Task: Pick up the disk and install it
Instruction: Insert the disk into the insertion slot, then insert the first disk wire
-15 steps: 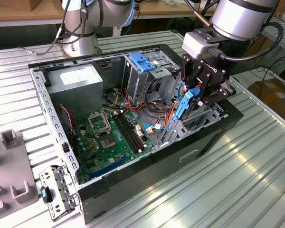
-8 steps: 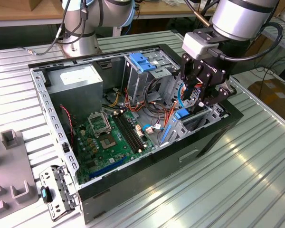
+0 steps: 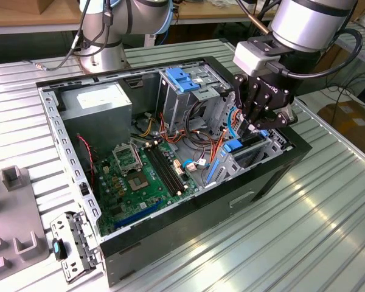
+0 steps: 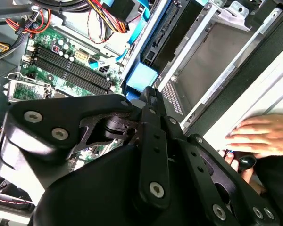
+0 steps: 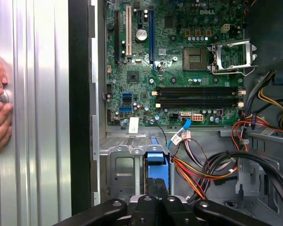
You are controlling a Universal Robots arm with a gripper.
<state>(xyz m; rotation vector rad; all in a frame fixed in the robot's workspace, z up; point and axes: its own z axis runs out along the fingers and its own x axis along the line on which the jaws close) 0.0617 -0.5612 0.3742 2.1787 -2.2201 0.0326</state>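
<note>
Looking at the exterior view, I see my gripper (image 3: 259, 126) at the computer case's (image 3: 188, 222) three o'clock edge. Its fingers (image 5: 154, 188) seem shut together above the disk (image 5: 158, 162), standing edge-on inside the drive bay (image 5: 125, 172).

White sticker (image 3: 100, 97) on power supply (image 3: 112, 128), its print unreadable

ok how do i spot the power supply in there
Start at the open black computer case on the ribbed table. In its far corner on the exterior view's left sits the power supply, beyond the green motherboard. It's the one plain grey box, with a white sticker on top.
</note>
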